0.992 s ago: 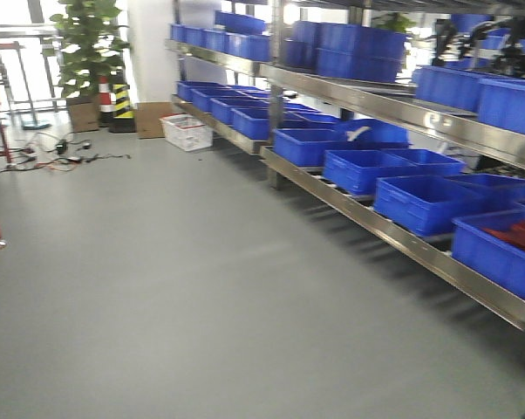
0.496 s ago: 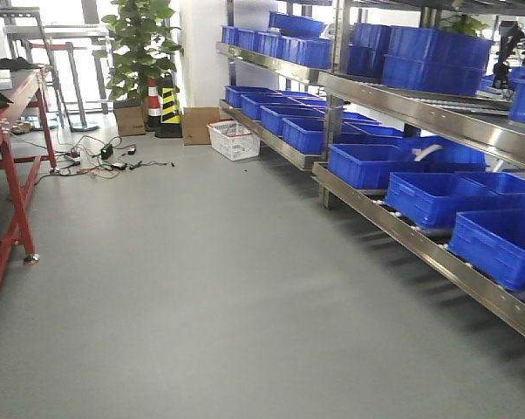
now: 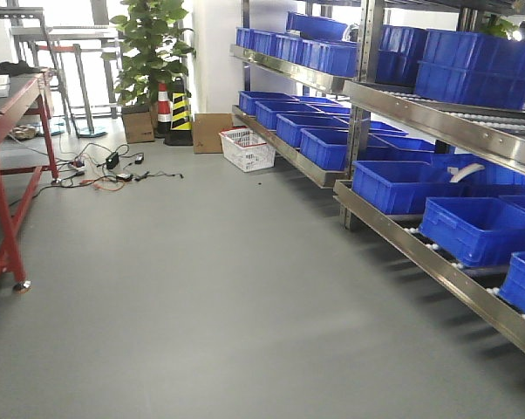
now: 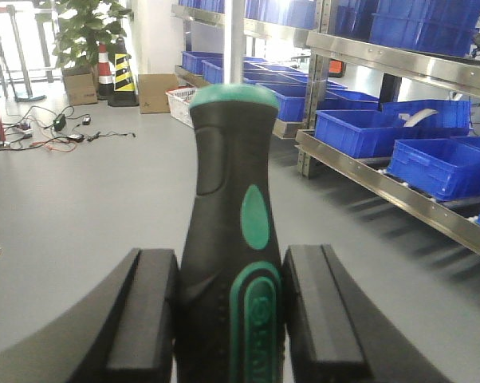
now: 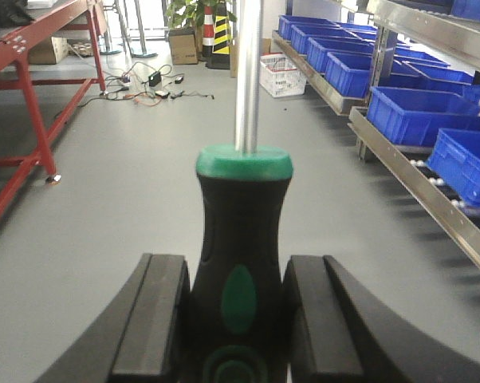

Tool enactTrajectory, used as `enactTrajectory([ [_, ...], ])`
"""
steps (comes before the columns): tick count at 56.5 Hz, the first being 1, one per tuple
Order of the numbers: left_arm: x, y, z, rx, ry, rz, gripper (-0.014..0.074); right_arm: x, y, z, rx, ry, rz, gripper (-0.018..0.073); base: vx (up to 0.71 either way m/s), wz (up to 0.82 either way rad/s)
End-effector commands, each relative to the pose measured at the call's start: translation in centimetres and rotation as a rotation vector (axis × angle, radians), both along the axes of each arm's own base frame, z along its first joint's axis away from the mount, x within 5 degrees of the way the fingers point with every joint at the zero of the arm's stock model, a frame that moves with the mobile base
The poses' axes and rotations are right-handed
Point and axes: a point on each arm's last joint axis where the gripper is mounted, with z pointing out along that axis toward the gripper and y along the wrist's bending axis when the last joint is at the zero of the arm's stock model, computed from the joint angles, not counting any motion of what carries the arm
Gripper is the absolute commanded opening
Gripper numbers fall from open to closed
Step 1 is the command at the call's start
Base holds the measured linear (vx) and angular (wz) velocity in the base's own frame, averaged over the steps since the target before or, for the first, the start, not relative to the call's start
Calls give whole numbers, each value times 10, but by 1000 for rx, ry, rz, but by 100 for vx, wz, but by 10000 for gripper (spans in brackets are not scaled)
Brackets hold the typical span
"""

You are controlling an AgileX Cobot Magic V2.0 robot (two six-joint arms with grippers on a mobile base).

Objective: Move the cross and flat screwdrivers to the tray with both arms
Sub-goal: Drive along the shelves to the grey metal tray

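In the left wrist view, my left gripper point(image 4: 231, 307) is shut on the black-and-green handle of a screwdriver point(image 4: 230, 199), whose silver shaft points up and away from me. My right gripper point(image 5: 238, 315) holds a second screwdriver point(image 5: 241, 231) the same way, pads pressed on both sides of the handle, shaft rising to the top edge. Which one is cross and which is flat cannot be told, as both tips are out of frame. The tray is out of view. Neither arm shows in the front-facing view.
Steel shelving point(image 3: 437, 105) along the right carries several blue bins point(image 3: 480, 227). A red-framed workbench point(image 3: 10, 131) stands at left. Cables point(image 3: 105, 175), a white basket point(image 3: 248, 148), a cardboard box point(image 3: 212, 133), a striped cone point(image 3: 180, 113) and a potted plant point(image 3: 153, 48) lie ahead on the grey floor.
The front view has swung left: the shelving slid to the right of the frame and the red workbench came into view at left.
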Motion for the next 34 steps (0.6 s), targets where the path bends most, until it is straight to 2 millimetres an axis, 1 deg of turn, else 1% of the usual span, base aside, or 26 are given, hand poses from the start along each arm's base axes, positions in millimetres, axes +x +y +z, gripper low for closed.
enactTrajectory([
  [1, -1, 0, 18, -26, -119, 4, -6, 0, -2, 17, 16, -111, -29, -8, 63, -4],
  [16, -1, 0, 18, -27, -119, 4, -6, 0, -2, 17, 16, -110, -29, -8, 63, -10],
  [34, -1, 0, 18, -26, -118, 4, -6, 0, -2, 17, 16, -110, -29, -8, 63, -17],
])
